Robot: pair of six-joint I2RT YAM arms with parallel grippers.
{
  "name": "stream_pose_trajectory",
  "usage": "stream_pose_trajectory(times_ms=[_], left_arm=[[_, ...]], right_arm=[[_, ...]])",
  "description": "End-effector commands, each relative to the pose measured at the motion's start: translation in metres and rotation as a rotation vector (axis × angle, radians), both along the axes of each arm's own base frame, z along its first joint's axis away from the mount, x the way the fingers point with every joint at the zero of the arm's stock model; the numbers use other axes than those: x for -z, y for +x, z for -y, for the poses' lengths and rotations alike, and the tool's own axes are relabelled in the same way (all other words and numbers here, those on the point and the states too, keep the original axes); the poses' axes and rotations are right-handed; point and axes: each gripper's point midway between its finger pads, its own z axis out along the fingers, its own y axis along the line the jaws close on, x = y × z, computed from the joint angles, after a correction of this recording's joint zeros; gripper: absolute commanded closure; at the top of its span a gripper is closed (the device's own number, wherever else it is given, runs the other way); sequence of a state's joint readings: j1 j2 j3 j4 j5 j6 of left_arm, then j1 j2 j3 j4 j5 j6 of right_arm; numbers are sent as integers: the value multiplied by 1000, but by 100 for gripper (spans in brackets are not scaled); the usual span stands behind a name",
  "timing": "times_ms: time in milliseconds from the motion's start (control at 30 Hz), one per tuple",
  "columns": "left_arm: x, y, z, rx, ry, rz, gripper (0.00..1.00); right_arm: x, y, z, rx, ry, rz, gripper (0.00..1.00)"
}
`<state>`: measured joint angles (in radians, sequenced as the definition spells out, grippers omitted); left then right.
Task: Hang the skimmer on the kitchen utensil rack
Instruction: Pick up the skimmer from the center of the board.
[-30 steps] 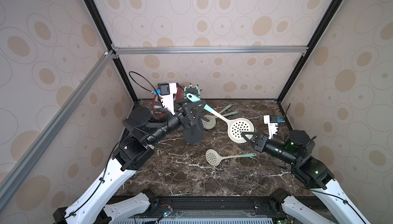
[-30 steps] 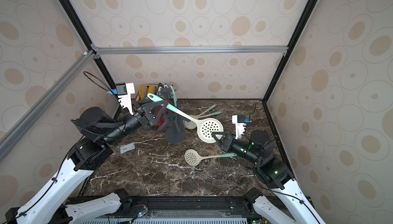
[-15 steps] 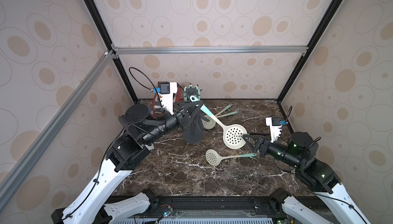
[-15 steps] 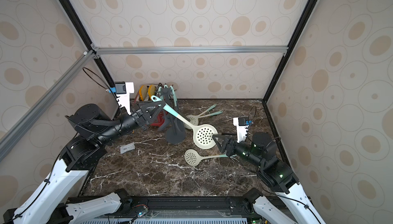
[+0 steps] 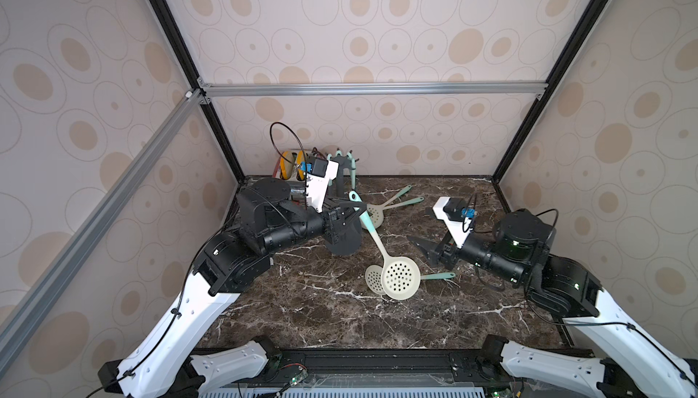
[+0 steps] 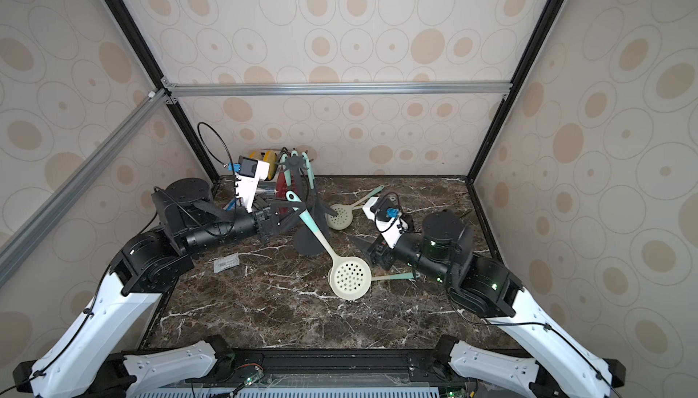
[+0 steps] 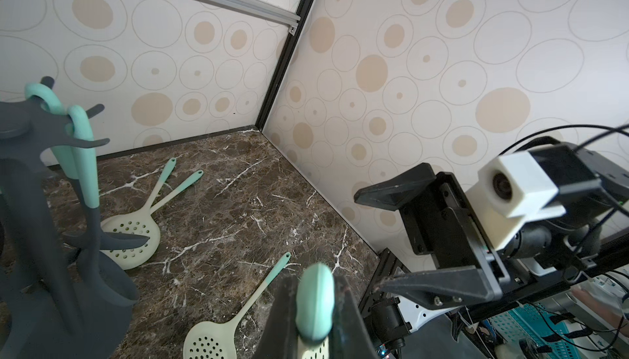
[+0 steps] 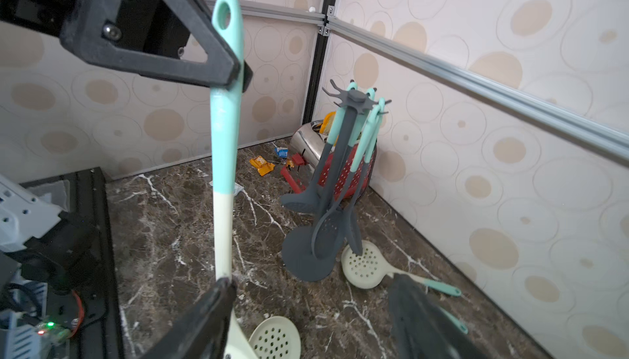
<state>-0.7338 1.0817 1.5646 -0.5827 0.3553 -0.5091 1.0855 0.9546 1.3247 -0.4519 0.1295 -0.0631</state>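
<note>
Skimmer (image 5: 377,241) hangs from the left gripper (image 5: 359,211) near the middle of both top views; the jaws pinch its blue-green handle high up, just under the little hole at the end, so the hole is free for a hook, I think; the round bowl points down toward the table (image 5: 302,320), low over another skimmer (image 5: 372,279) lying flat there, and I cannot tell if the two touch; the right gripper (image 5: 422,250) sits just right of the middle, close beside the hanging skimmer, with its jaws spread wide and nothing in them; the kitchen utensil rack (image 8: 343,129) stands up and left of the middle in the top views, near the back wall, just behind the left gripper, so the skimmer is close to it but not yet on a hook; the handle looks smooth and a bit rubbery, blue-green on top and cream lower down; the bowl is cream and full of small round holes; the rack is dull dark grey, a thin pole on a flat round foot with a star of curly hooks, and dark spoons (image 8: 326,228) with blue-green handles hang from it; the table is shiny brown stone with white lines.
</note>
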Motion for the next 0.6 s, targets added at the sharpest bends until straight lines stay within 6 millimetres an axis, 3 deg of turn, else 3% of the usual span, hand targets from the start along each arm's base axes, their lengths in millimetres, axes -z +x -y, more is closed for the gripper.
stream_pose_trajectory(times_ms=[0,300,567], left_arm=[[-10,-4,-2,7,-33,1,100],[-8,1,0,-7,-50,-10,100],[-9,4,1,-18,-58,-8,100]], right_arm=[[-35,6,-11,61,43,177,33],[-43,-2,-57,-4,108,191,43],[-26,0,-72,-14,138,108,51]])
